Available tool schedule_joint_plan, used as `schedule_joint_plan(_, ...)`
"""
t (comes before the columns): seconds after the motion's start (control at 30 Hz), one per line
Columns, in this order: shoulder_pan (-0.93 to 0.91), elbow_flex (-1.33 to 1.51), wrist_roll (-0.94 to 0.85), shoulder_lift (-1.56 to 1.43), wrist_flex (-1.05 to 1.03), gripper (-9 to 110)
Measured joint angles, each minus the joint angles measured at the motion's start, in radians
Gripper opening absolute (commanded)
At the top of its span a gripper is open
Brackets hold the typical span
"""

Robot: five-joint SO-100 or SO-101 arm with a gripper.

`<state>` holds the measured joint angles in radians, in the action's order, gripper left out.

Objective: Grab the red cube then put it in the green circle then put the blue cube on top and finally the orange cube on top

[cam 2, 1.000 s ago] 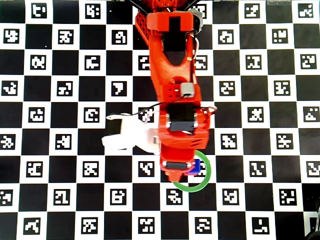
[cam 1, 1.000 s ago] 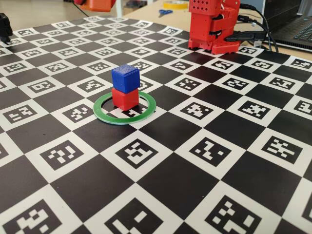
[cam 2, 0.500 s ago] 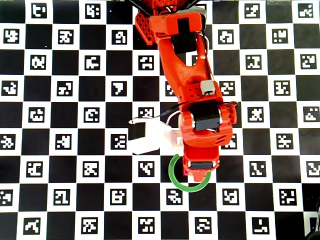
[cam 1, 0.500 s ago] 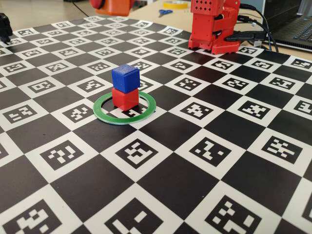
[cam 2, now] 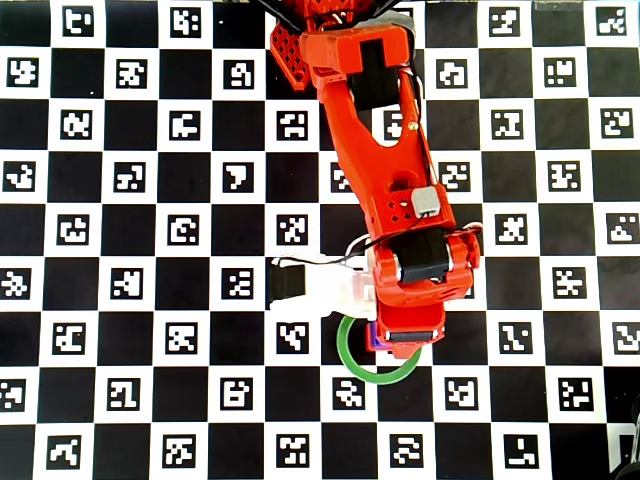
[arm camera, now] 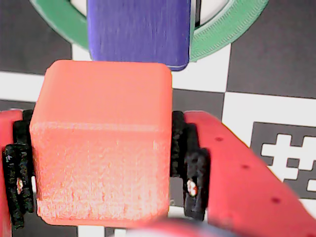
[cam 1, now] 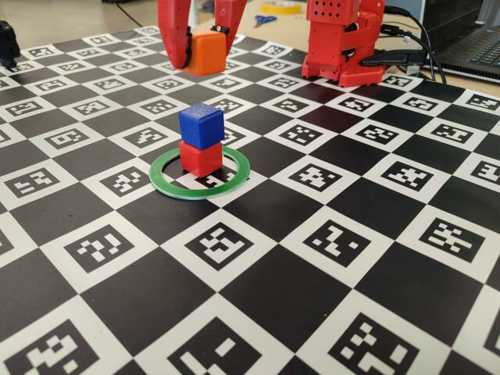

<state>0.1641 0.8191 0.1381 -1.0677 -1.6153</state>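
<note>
The red cube (cam 1: pixel 201 159) sits inside the green circle (cam 1: pixel 195 193), and the blue cube (cam 1: pixel 201 125) is stacked squarely on top of it. My gripper (cam 1: pixel 205 56) is shut on the orange cube (cam 1: pixel 207 52) and holds it in the air behind and above the stack. In the wrist view the orange cube (arm camera: pixel 103 143) fills the space between the black pads (arm camera: pixel 190 173) of my gripper (arm camera: pixel 103 177). The blue cube (arm camera: pixel 138 32) and part of the green circle (arm camera: pixel 227 34) lie just beyond it. The red cube is hidden there. In the overhead view the arm covers the stack; only the green circle (cam 2: pixel 385 378) and a blue sliver (cam 2: pixel 374 341) show.
The checkerboard marker mat (cam 1: pixel 328 242) covers the table. The red robot base (cam 1: pixel 340 39) stands at the back right with cables and a laptop (cam 1: pixel 476 39) beside it. A black object (cam 1: pixel 6 43) sits at the far left edge.
</note>
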Motion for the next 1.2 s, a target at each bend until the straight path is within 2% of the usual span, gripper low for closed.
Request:
schedule_joint_plan(1.13,-0.021,0.118,-0.012,0.04,0.097,8)
schedule_joint_plan(1.17,-0.021,0.118,-0.012,0.04,0.097,9)
schedule_joint_plan(1.2,-0.021,0.118,-0.012,0.04,0.097,17)
